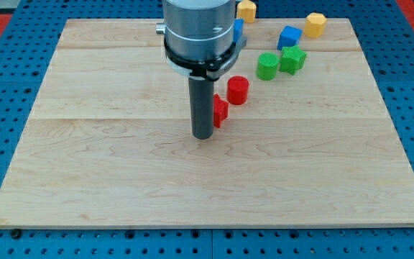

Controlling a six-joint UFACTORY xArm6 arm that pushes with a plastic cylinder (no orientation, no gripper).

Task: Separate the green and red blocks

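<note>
My tip (pixel 203 134) rests on the board near its middle. A red block (pixel 221 111) sits just to the tip's right, partly hidden behind the rod, touching or nearly touching it. A red cylinder (pixel 237 90) stands up and right of that block. A green cylinder (pixel 267 66) and a green star-shaped block (pixel 292 60) stand side by side further toward the view's top right, apart from the red ones.
A blue cube (pixel 289 36) sits above the green blocks. A yellow block (pixel 315 24) lies at the top right, another yellow block (pixel 246 9) at the top edge. A blue block (pixel 238 29) peeks out behind the arm. The wooden board (pixel 121 165) lies on a blue pegboard.
</note>
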